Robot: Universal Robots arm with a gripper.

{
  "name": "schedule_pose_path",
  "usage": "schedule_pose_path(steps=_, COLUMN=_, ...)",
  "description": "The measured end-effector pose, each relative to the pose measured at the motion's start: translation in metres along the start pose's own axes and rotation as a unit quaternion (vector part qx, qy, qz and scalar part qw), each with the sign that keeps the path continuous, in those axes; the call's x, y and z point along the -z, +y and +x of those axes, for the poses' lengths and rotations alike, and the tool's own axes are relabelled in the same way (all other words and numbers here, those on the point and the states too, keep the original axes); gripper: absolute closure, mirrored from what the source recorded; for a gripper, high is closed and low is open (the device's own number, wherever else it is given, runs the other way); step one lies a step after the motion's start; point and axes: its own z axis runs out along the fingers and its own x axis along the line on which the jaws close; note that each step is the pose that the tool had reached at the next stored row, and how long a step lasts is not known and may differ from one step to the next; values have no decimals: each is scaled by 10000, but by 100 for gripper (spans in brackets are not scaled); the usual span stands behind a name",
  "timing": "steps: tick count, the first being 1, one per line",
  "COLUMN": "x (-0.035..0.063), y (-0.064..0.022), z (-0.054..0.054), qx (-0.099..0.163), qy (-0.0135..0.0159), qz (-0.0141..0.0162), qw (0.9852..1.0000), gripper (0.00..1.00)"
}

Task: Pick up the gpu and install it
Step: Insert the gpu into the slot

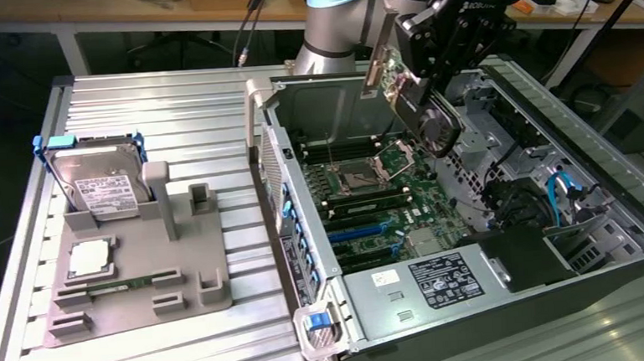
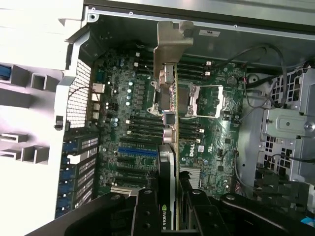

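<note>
- One black two-fingered tool (image 1: pixel 428 82) on the robot arm is clamped onto the gpu (image 1: pixel 436 127), a thin, long dark expansion card with a silvery metal bracket (image 1: pixel 379 64) at one end; the fingers press on the card's two flat faces
- Held off every surface, the gpu hangs tilted over the open grey metal computer case (image 1: pixel 318 114), above the green motherboard (image 1: pixel 412 183) and not touching it
- From the wrist the gpu (image 2: pixel 167 147) is seen edge-on, running from the tool (image 2: pixel 167 219) out to the bracket (image 2: pixel 171 42) and passing beside the metal processor socket (image 2: pixel 204 101) (the blue expansion slots (image 2: pixel 138 150) lie just off the card's line)
- Towards the exterior view's left, a grey plastic holder (image 1: pixel 182 264) rests on the ribbed aluminium worktop (image 1: pixel 160 98), carrying a silver hard drive in a blue frame (image 1: pixel 98 186), a square silver processor chip (image 1: pixel 89 258) and a narrow green RAM stick (image 1: pixel 116 285)
</note>
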Motion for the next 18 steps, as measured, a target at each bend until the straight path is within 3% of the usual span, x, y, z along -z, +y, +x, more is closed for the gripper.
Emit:
schedule_pose_path(steps=4, x=0, y=0, z=-4, qx=205, qy=14, qz=0, qw=9998, gripper=73)
schedule_pose_path(steps=8, x=0, y=-2, z=-14, qx=590, qy=40, qz=0, qw=9982, gripper=73)
schedule_pose_path(steps=14, x=0, y=-3, z=-28, qx=1128, qy=77, qz=0, qw=9936, gripper=73)
schedule_pose_path(steps=18, x=0, y=-4, z=-33, qx=1438, qy=98, qz=1, qw=9896, gripper=73)
